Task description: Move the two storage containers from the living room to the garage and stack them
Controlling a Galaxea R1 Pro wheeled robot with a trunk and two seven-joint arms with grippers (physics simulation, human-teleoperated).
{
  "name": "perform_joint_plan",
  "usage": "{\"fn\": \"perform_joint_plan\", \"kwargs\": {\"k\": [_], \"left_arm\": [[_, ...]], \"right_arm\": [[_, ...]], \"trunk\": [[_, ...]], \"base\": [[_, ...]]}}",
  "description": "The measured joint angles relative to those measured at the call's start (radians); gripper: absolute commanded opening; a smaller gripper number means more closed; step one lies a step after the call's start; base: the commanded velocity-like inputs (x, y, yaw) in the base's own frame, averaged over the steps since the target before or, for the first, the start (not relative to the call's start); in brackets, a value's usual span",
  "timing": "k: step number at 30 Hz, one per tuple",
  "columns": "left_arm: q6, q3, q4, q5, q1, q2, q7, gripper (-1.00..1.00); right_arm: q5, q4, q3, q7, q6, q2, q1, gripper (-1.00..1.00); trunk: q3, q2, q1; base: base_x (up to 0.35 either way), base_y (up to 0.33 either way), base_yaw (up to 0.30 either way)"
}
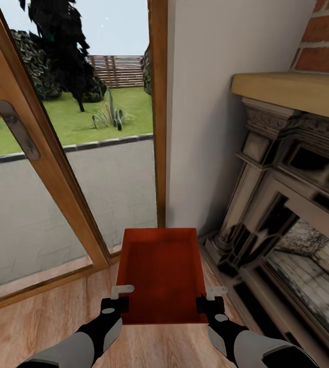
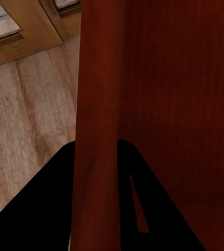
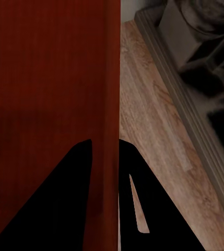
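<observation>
While it waits in the living room corner between glass door (image 1: 57, 168) and fireplace (image 1: 282, 204), one container (image 1: 161, 273) sits low over the wood plank floor (image 1: 41, 322).

Hold: left gripper (image 1: 117, 301) pinches the left wall, right gripper (image 1: 210, 301) the right wall; each has a finger either side of its thin wall, likely to lift level.

Make: orange-red, rectangular, open-topped, plain smooth walls.

Surround: brick (image 1: 323, 41), dark carved stone, pale mantel shelf (image 1: 292, 92).

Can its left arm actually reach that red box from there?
Yes, apparently: the left gripper is already at the storage container's left wall, which stands between its fingers in the left wrist view.
</observation>
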Motion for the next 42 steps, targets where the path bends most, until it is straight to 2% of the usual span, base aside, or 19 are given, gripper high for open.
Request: {"fn": "perform_joint_plan", "kwargs": {"k": [42], "left_arm": [[0.0, 0.002, 0.004, -0.001, 0.0, 0.0, 0.0, -1.0]], "right_arm": [[0.0, 0.0, 0.001, 0.0, 0.004, 0.0, 0.0, -1.0]], "trunk": [[0.068, 0.0, 0.0]], "base": [[0.0, 0.0, 0.0]]}}
